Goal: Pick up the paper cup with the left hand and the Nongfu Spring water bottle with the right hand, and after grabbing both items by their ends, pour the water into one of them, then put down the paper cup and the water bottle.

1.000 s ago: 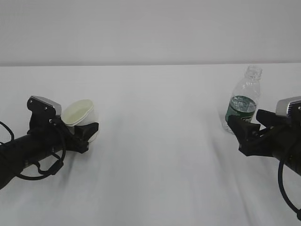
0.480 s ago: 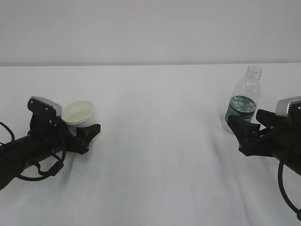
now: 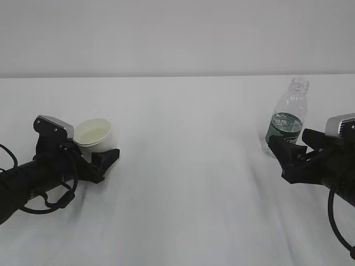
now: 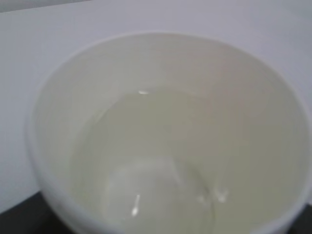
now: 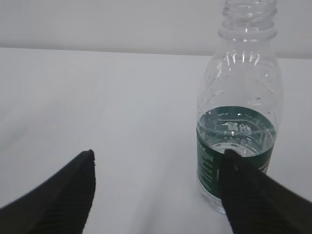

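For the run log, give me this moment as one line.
phase: put-down | paper cup: upright on table, holds water | left gripper: open | Nongfu Spring water bottle: standing, free | right gripper: open

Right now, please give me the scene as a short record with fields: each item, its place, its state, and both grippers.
paper cup: upright on the table, left side, between the left gripper's fingers
cup content: water in the bottom
Nongfu Spring water bottle: upright, right side, no cap, partly filled
left gripper: open around the cup
right gripper: open, bottle just beyond one finger, not held
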Robot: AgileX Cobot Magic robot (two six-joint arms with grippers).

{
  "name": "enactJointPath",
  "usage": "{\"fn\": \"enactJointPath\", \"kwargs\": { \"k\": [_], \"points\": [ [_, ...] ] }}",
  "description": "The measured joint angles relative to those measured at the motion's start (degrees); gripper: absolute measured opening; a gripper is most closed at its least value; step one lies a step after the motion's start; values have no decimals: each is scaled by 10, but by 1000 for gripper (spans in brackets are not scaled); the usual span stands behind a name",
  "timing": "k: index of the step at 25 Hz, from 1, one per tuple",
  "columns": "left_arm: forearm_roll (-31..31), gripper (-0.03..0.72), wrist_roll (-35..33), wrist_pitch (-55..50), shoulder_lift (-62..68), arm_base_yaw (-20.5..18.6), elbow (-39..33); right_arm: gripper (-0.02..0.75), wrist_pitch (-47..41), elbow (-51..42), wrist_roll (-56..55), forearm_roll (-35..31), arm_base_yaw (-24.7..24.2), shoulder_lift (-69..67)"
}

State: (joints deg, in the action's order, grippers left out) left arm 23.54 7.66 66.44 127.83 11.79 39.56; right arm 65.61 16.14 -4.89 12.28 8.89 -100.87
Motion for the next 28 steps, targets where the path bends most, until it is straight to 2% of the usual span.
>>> {"fn": "enactJointPath", "kwargs": {
  "k": [6,28],
  "points": [
    [13,597,0,-1,0,0,0,587,0,0,0,0,0,0],
    [20,601,0,-1,-16,0,-21,587,0,0,0,0,0,0]
  ]
}}
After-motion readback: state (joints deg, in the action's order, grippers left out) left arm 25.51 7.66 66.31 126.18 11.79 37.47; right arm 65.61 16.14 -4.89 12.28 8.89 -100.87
